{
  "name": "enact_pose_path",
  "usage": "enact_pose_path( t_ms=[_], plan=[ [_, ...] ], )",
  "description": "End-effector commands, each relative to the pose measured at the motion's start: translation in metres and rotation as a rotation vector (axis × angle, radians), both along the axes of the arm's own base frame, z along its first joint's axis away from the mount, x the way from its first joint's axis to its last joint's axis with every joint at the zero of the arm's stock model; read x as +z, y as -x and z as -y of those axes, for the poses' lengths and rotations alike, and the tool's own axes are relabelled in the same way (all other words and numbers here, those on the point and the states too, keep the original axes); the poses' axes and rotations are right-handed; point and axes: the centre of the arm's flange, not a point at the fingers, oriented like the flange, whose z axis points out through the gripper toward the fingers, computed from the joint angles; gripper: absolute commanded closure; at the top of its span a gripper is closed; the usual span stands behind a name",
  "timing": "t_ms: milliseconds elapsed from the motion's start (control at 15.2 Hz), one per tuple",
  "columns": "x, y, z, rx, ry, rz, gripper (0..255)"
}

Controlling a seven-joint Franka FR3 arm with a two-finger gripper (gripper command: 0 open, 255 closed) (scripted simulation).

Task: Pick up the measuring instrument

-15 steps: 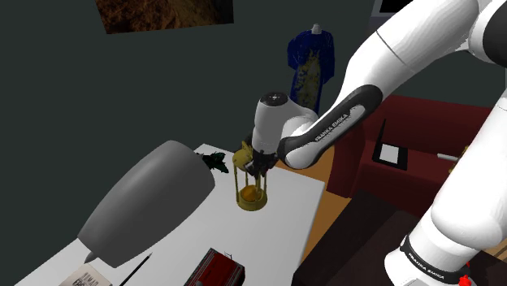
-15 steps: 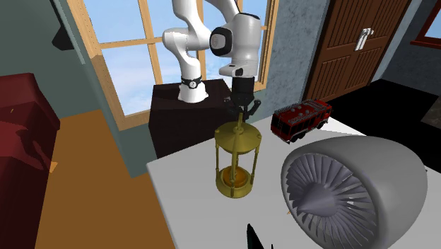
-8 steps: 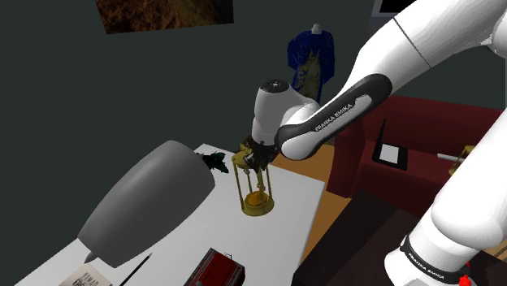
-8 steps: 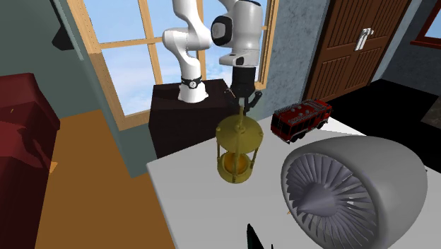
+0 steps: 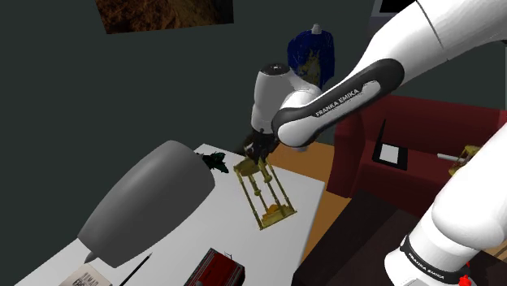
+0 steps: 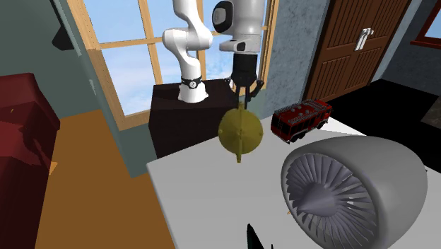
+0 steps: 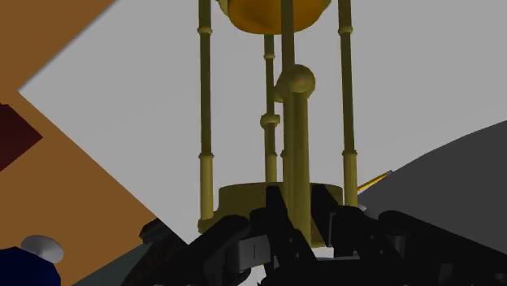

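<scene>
Black end effector (image 5: pixel 257 153) clasps golden hourglass (image 5: pixel 264 193) (slender posts, round plates), tilted.

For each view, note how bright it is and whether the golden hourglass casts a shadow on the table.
Shoulder view: dim, dark wall; the hourglass throws no shadow on the table. Second exterior view: brighter, with blue sky in the window; no shadow under it either. Wrist view: evenly grey table, soft highlights on the hourglass.

The golden hourglass (image 5: pixel 265 195), upright on the white surface (image 5: pixel 223 231) a second ago, now hangs clear of it, tilted steeply, base swung toward the shoulder view's right. The pincer (image 5: pixel 257 153) clasping its top rides higher than before.
</scene>
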Motion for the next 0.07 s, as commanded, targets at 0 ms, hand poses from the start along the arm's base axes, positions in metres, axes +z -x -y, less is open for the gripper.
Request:
enact_pose_path(
  t_ms=[0],
  plan=[
    [0.0041, 0.0002, 0.0010, 0.000, -0.001, 0.002, 255]
  ],
)
